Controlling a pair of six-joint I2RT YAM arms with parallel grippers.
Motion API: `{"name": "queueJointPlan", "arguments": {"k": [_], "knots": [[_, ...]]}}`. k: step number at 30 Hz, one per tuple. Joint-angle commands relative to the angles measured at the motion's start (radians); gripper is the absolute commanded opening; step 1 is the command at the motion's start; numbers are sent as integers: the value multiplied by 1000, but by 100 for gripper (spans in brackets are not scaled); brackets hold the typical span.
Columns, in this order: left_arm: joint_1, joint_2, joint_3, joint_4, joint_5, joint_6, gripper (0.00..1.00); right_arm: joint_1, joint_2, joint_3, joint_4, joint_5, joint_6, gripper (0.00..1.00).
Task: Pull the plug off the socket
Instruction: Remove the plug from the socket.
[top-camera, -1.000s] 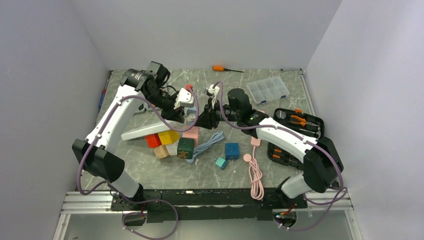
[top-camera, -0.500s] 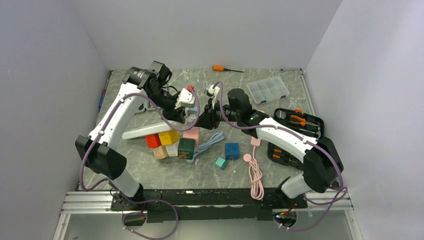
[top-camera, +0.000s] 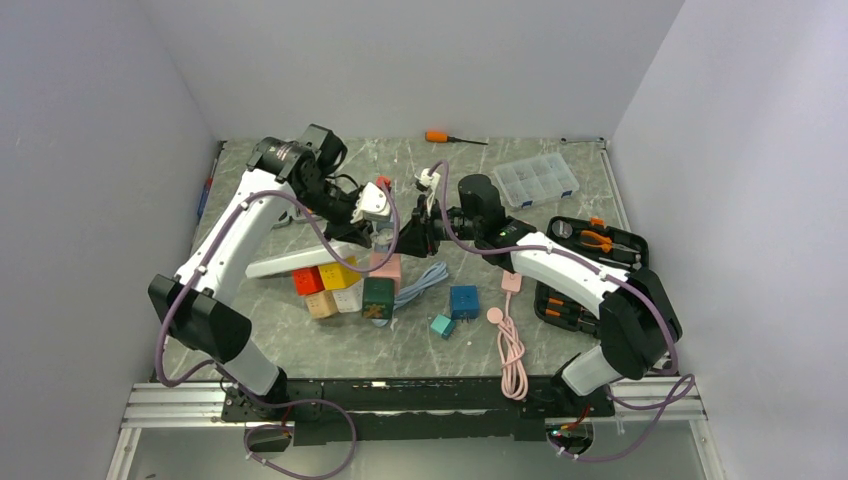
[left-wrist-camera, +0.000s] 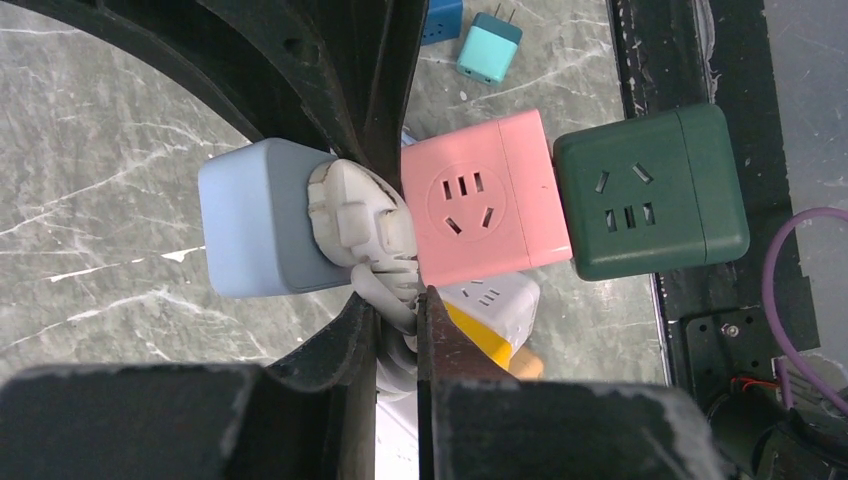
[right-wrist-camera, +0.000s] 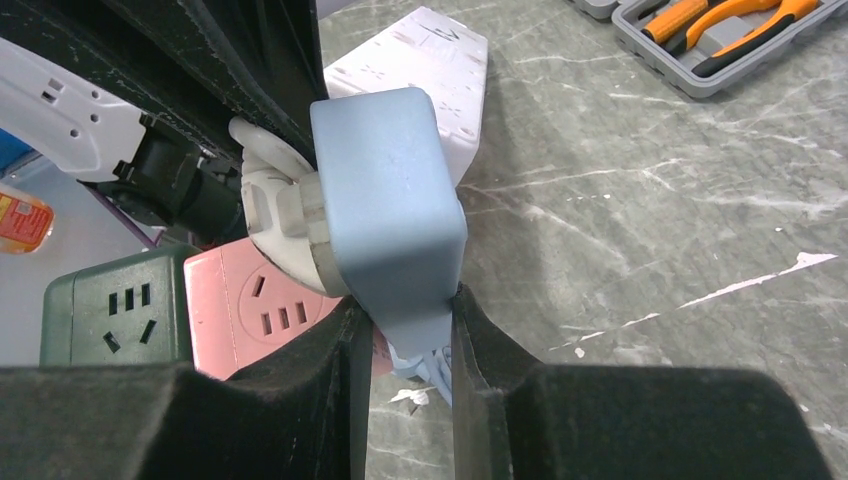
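The left fingers (left-wrist-camera: 335, 345) are clenched on the cable neck of the white plug (left-wrist-camera: 350, 215), which sits pushed into the blue socket cube (right-wrist-camera: 385, 200). The right fingers (right-wrist-camera: 310, 370) grasp that cube by its sides. Joined to it and held up in the air with it, a pink cube (left-wrist-camera: 480, 200) sits against a green cube (left-wrist-camera: 650, 190).

An orange screwdriver (top-camera: 440, 137) lies at 12 o'clock on the grey worktop (top-camera: 330, 345). A clear box (top-camera: 537, 181) with little parts sits at 1 o'clock. A dark case (top-camera: 625, 250) with orange pliers (top-camera: 597, 240) is at 3 o'clock. Near the middle, a pink cube (top-camera: 383, 266) touches a green cube (top-camera: 377, 297) (both have plug holes). A yellow cube (top-camera: 338, 273) and a red cube (top-camera: 306, 281) sit at their 9 o'clock, by a long white strip (top-camera: 290, 263). A pink cable (top-camera: 512, 350) curls at 5 o'clock, near a blue cube (top-camera: 463, 301).
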Motion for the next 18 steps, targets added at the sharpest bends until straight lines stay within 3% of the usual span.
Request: {"name": "queueJointPlan", "arguments": {"k": [1, 11, 18], "knots": [[-70, -92, -4, -105, 186, 13, 0, -30, 20, 50, 18, 202, -32, 0], [-93, -120, -24, -107, 157, 1, 0, -47, -9, -12, 37, 316, -1, 0], [-24, -172, -75, -109, 117, 28, 0, -91, -46, -47, 38, 326, 20, 0]]}}
